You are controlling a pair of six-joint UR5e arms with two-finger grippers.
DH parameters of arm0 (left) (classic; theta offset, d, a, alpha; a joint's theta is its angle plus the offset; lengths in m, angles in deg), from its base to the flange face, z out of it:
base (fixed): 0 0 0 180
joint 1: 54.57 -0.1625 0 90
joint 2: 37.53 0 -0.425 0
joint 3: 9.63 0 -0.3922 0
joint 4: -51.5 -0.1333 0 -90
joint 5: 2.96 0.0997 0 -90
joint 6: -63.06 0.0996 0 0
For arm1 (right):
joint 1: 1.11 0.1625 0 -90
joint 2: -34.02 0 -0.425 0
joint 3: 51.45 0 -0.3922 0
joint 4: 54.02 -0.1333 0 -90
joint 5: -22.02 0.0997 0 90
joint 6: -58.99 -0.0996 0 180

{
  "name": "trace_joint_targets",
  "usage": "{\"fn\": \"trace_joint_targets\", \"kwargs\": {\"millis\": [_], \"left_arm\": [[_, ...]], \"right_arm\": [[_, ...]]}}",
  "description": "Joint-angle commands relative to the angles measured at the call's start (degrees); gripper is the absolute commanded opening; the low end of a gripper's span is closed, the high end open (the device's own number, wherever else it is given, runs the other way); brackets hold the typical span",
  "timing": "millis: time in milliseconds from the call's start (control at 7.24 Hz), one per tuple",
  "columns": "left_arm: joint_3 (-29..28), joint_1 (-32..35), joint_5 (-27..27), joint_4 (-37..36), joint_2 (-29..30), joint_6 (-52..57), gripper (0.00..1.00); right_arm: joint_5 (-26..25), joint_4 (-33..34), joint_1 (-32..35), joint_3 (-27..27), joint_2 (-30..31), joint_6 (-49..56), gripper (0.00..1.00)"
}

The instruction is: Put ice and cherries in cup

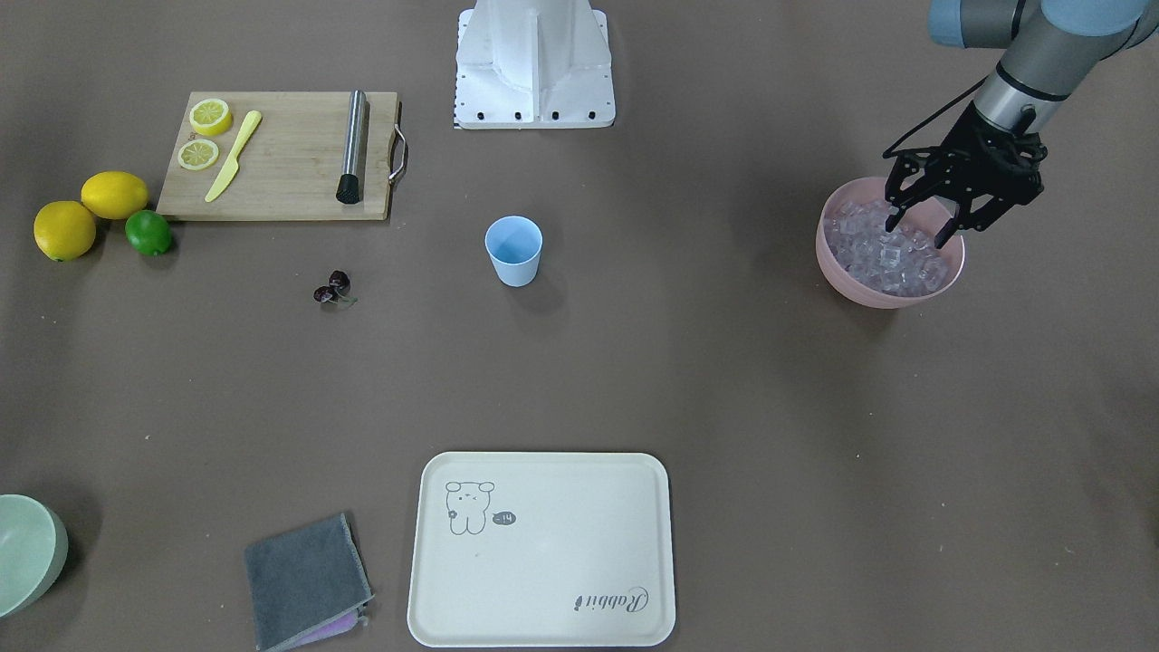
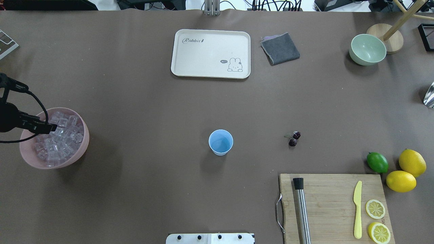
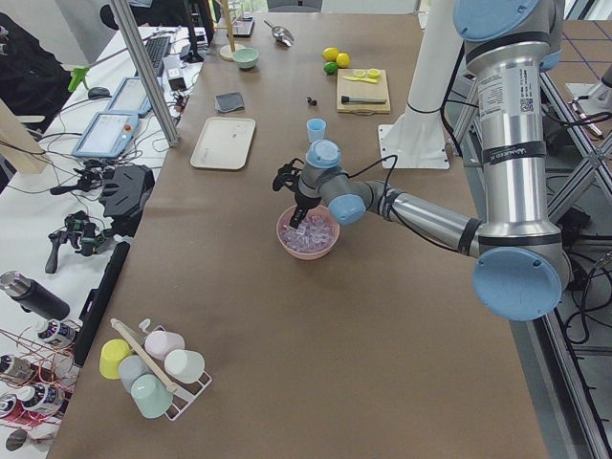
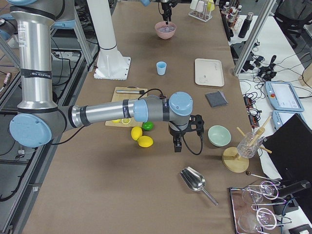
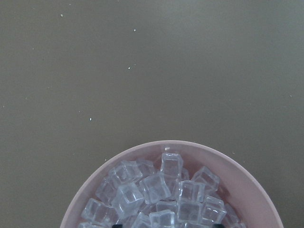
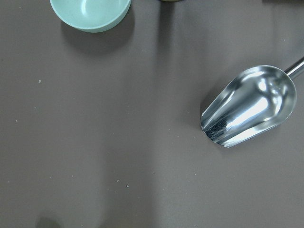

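Note:
The light-blue cup [image 1: 513, 251] stands upright and empty mid-table, also in the overhead view [image 2: 220, 142]. The cherries [image 1: 332, 288] lie on the table apart from it, also in the overhead view [image 2: 294, 139]. The ice [image 1: 883, 258] fills a pink bowl [image 1: 847, 282] at the table's end and shows in the left wrist view [image 5: 161, 194]. My left gripper [image 1: 922, 228] is open, its fingertips a little above the ice. My right gripper [image 4: 176, 146] hangs over the table between the lemons and the green bowl; it is open.
A cutting board [image 1: 281, 154] holds lemon slices, a yellow knife and a steel muddler. Two lemons and a lime [image 1: 148, 232] lie beside it. A cream tray [image 1: 541, 548], a grey cloth [image 1: 306, 580], a pale green bowl [image 2: 367, 49] and a metal scoop [image 6: 249, 107] are also on the table.

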Motion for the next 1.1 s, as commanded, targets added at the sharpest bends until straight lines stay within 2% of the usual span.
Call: {"fn": "trace_joint_targets", "kwargs": {"millis": [0,552,690,966], "left_arm": [[-2.0,-1.5,0.2,0.1,1.5,0.1,0.72],[-3.7,-2.3,0.7,0.1,2.0,2.8,0.75],[-3.8,-2.3,1.3,0.1,1.8,3.1,0.69],[-3.8,-2.3,1.3,0.1,1.6,3.2,0.69]], "right_arm": [[0.0,0.0,0.0,0.0,0.3,0.0,1.0],[0.0,0.0,0.0,-0.1,1.6,0.0,1.0],[0.0,0.0,0.0,-0.1,1.7,0.0,1.0],[0.0,0.0,0.0,-0.1,1.7,0.0,1.0]]}}
